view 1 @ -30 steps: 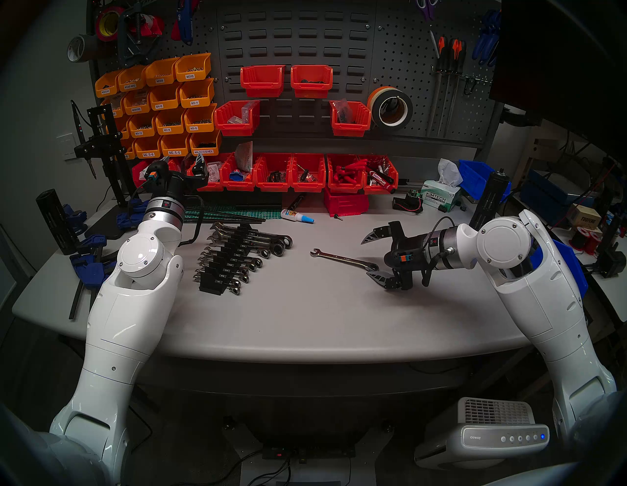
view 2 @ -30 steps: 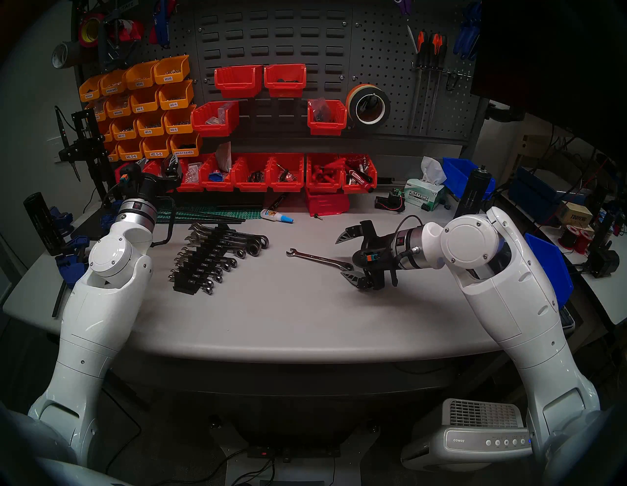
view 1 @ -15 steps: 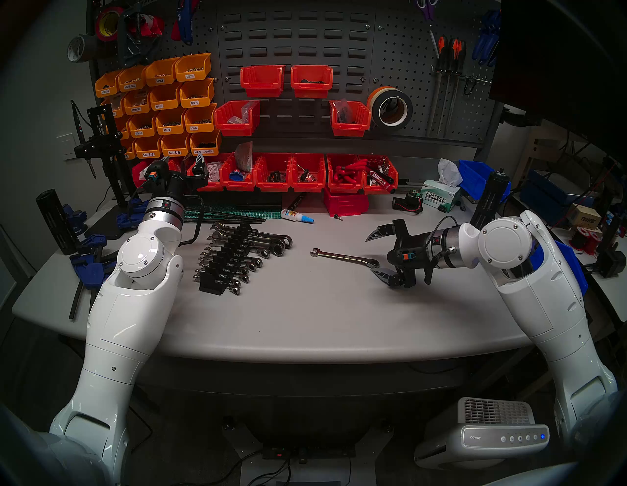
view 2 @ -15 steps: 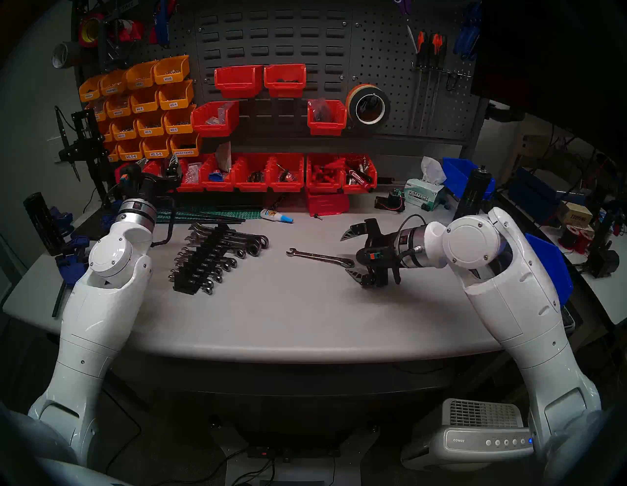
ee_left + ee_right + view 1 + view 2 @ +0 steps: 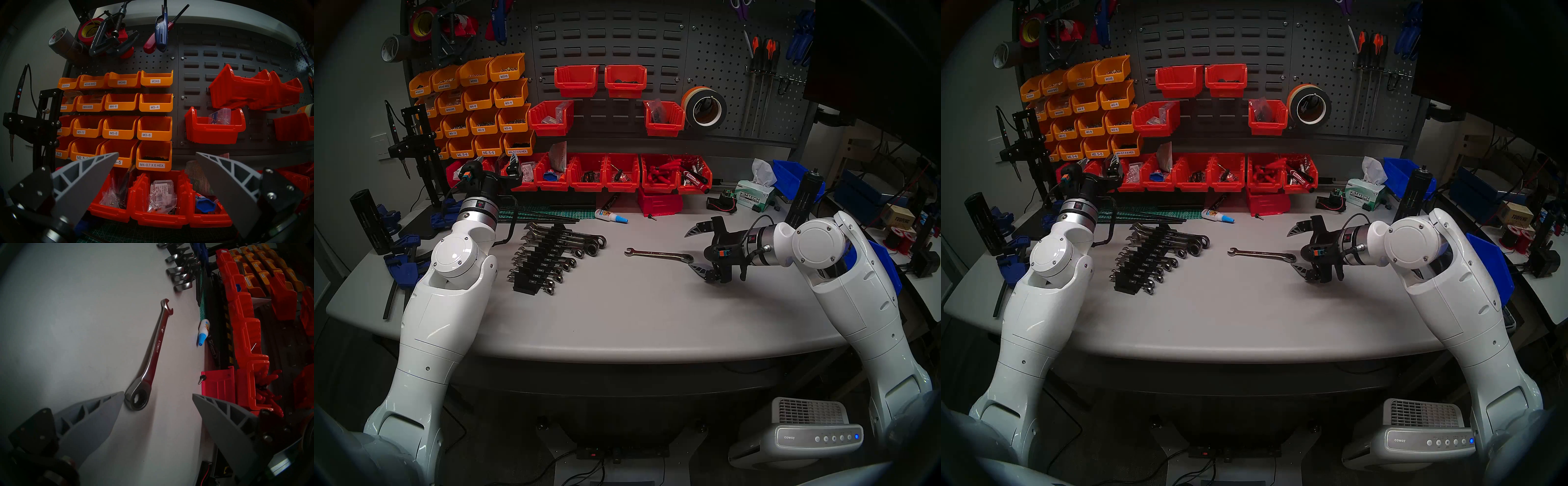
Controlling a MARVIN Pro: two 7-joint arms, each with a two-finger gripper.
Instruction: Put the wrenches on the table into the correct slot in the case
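The right wrist view shows the right end effector (image 5: 158,394) open and empty, with the lower-left finger (image 5: 95,414) touching or just beside the ring end of the wrench (image 5: 153,353), which lies flat on the grey surface (image 5: 68,327). Compared with one second ago, the ring end has swung toward the back of the bench, so the wrench now lies nearly level across the head view instead of slanting toward the robot; the open-jaw end has held its place. The end effector has also drawn back to the right. In judgement, the finger has nudged the wrench rather than gripped it, so pickup is still outstanding and the new angle must be allowed for in the next approach. Farther off, the rack (image 5: 539,263) sits well apart to the left, holding a stepped row of wrenches, and the free wrench is not yet in any slot. The head view shows the spacing between wrench, rack and both arms, which the wrist views lack; only the right wrist view shows the finger contact at the ring. The left wrist view shows the left end effector (image 5: 157,153) open and empty, facing the orange bins (image 5: 119,105) on the back wall.
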